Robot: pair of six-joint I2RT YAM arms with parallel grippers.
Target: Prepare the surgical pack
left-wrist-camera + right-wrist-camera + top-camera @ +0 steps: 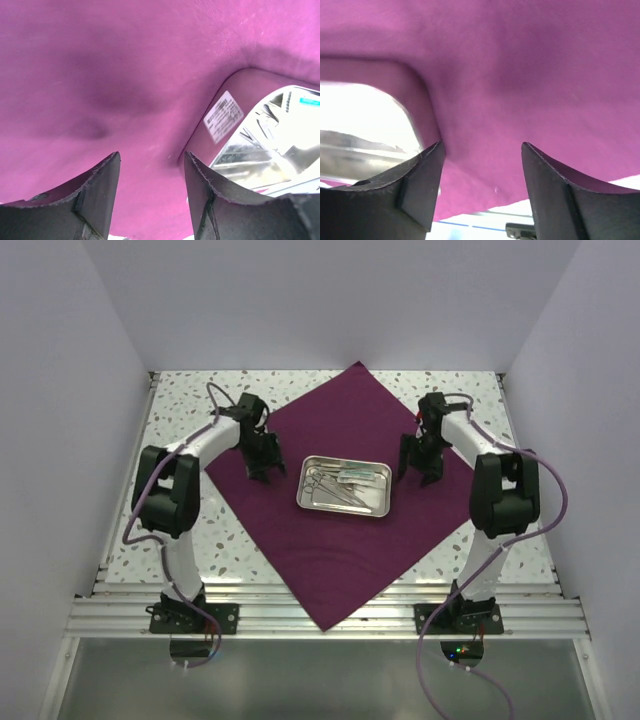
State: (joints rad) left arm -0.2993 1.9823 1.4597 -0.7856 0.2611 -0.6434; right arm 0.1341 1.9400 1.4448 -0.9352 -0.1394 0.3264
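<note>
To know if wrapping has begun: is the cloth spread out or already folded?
Spread: the cloth lies as one open diamond, no corner turned over the tray.

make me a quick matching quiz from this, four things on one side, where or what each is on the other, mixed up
Column one:
1 cloth
2 tray
3 left gripper
4 right gripper

Column two:
a silver, at the middle of the cloth
b open, over the cloth on the tray's right
c dark purple, spread out like a diamond
d open, over the cloth on the tray's left

Pairs: 1-c, 2-a, 3-d, 4-b
</note>
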